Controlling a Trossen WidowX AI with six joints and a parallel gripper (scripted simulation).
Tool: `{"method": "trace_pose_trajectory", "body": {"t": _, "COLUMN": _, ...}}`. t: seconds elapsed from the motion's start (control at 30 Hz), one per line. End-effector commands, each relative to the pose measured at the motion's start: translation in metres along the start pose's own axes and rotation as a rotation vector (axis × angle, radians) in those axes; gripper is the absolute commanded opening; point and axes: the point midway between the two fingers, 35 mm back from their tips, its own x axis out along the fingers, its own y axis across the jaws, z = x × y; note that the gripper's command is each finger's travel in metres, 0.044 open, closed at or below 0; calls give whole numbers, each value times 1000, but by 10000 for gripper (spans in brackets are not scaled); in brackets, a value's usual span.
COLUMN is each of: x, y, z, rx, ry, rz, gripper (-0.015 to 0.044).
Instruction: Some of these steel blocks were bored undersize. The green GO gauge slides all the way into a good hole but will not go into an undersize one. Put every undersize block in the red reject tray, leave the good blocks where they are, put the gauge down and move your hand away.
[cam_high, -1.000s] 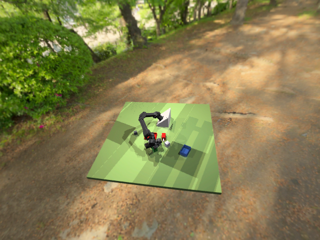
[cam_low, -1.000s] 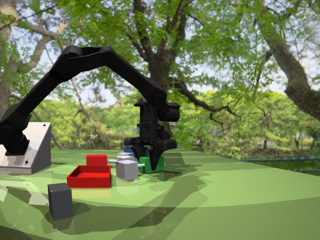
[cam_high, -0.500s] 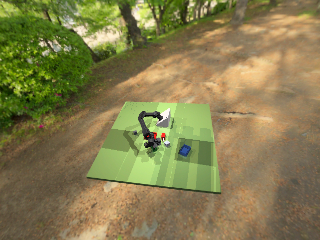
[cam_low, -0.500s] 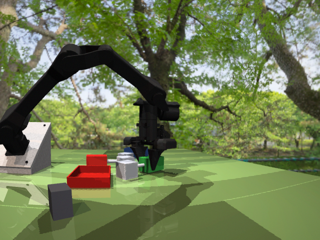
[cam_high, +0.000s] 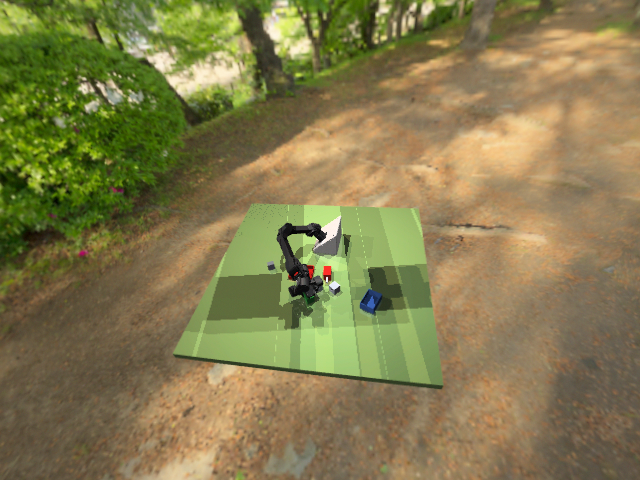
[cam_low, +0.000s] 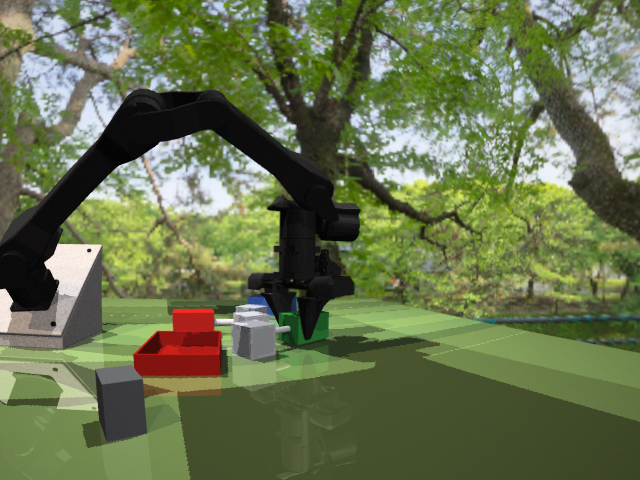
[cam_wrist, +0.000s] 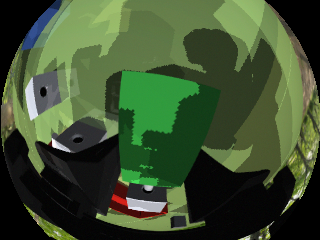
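Pincer: The gripper (cam_high: 305, 295) (cam_low: 293, 329) (cam_wrist: 156, 138) pinches the green gauge (cam_high: 309, 299) (cam_low: 319, 328) (cam_wrist: 155, 115) by its chunky handle, apparently to leave the pin free for testing.
Pin: It points level at the nearest pale block (cam_low: 254, 339) (cam_wrist: 146, 205), presumably lined up with its bore; whether the tip has entered cannot be told.
Other bores: Two more blocks, one beside the gripper (cam_wrist: 77, 136) and one farther out (cam_high: 334, 288) (cam_wrist: 44, 93), turn holes sideways, seemingly ready for a level push.
Red tray: The reject tray (cam_high: 310, 270) (cam_low: 178, 365) (cam_wrist: 119, 201) sits close to the blocks, likely for a short carry.
Wrist view: It shows the holes, which the exterior view does not.
Exterior view: It reveals bare pin between handle and block, and the red handled piece (cam_high: 327, 270) (cam_low: 192, 320), unseen from the wrist.
Top view: It places the blue tray (cam_high: 371, 302) (cam_low: 256, 299) (cam_wrist: 42, 21) and dark block (cam_high: 271, 265) (cam_low: 122, 403) (cam_wrist: 178, 221) on opposite sides.
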Motion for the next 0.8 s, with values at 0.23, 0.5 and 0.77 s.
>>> {"method": "trace_pose_trajectory", "body": {"t": 0.23, "x": 0, "y": 0, "z": -4, "rx": 1, "ry": -4, "rz": -7, "gripper": 0}}
{"method": "trace_pose_trajectory", "body": {"t": 0.5, "x": -1, "y": -1, "z": -7, "rx": 1, "ry": -4, "rz": -7, "gripper": 0}}
{"method": "trace_pose_trajectory", "body": {"t": 0.77, "x": -2, "y": -1, "z": -10, "rx": 0, "ry": -4, "rz": -7, "gripper": 0}}
